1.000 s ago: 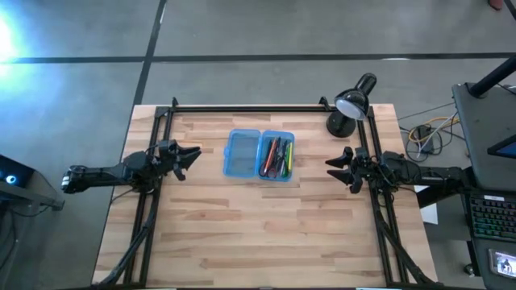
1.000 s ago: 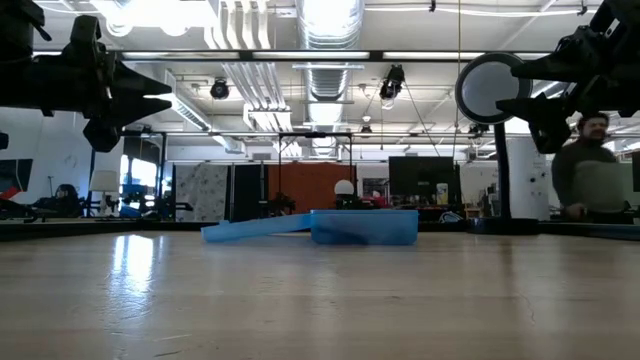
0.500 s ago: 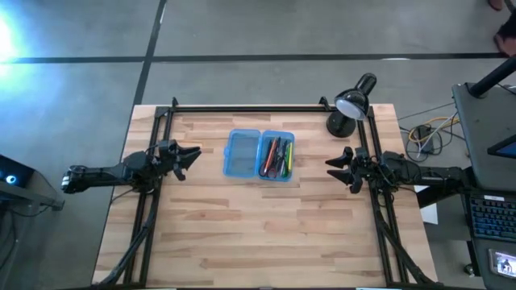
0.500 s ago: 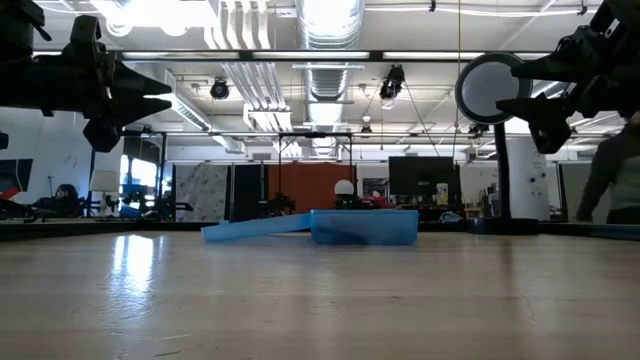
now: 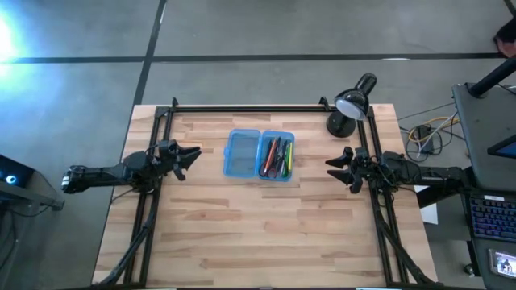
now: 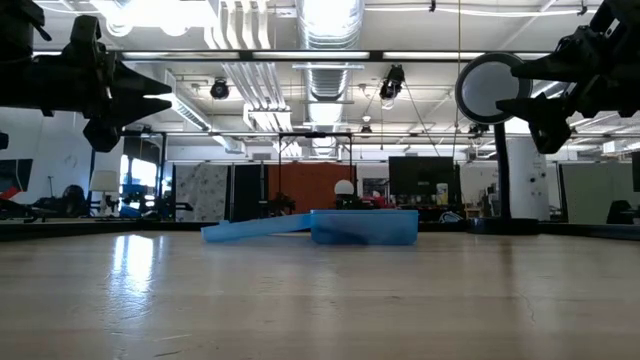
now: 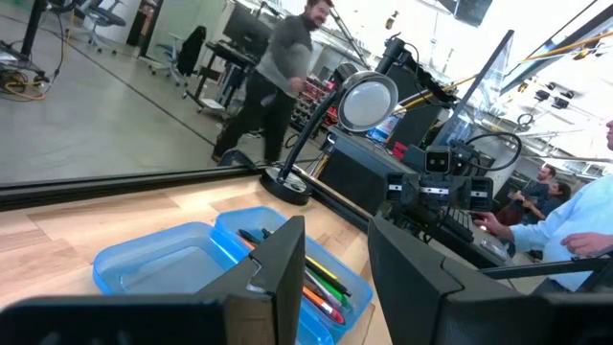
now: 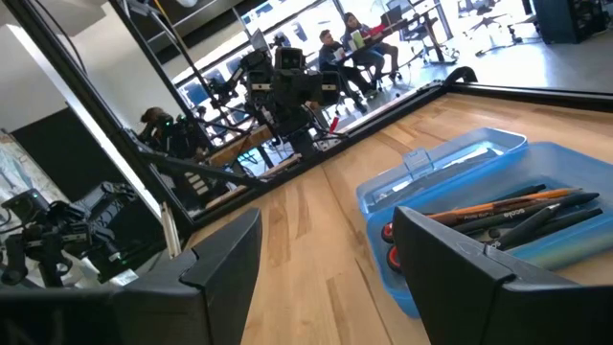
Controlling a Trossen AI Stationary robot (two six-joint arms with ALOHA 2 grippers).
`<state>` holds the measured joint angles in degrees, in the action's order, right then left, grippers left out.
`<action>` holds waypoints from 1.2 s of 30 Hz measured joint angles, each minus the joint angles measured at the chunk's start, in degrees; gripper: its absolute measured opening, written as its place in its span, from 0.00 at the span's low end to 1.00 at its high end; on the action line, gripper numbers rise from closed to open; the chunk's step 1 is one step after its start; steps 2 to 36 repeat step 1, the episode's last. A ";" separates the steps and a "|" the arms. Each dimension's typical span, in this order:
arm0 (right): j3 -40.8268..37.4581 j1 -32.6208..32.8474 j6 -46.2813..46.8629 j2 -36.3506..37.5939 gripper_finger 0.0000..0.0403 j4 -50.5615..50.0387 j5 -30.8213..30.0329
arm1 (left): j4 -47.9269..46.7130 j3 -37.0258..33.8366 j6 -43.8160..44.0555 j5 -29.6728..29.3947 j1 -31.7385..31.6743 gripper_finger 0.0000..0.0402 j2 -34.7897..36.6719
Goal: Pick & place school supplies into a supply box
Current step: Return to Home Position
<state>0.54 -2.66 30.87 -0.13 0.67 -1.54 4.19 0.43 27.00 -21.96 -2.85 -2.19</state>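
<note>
The blue supply box [image 5: 259, 155] lies open on the table's far middle, resting on its two flat halves. Its left half [image 5: 241, 153] holds nothing; its right half [image 5: 276, 156] holds the pens, pencils and red-handled scissors [image 8: 498, 222]. My left gripper [image 5: 192, 155] hangs open above the table's left side, pointing at the box. My right gripper [image 5: 330, 163] hangs open above the right side, pointing at the box. Neither touches anything. The box also shows in the left wrist view [image 7: 230, 257] and in the low view [image 6: 340, 226].
A black desk lamp [image 5: 351, 103] stands at the table's far right corner. A black frame [image 5: 266, 107] runs along the table's far edge and sides. People stand and sit in the room beyond the table [image 7: 278, 67].
Both arms and the box have kept still. A person in the room behind the table's right side has walked out of the low view.
</note>
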 joint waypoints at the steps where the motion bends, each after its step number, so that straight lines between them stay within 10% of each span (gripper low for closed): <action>1: 0.00 0.00 0.01 0.00 0.56 -0.01 0.00 | -0.02 0.00 0.00 0.00 0.00 0.25 0.01; 36: 0.00 0.00 0.01 0.00 0.56 -0.01 0.00 | -0.02 0.00 0.00 0.00 0.00 0.25 0.01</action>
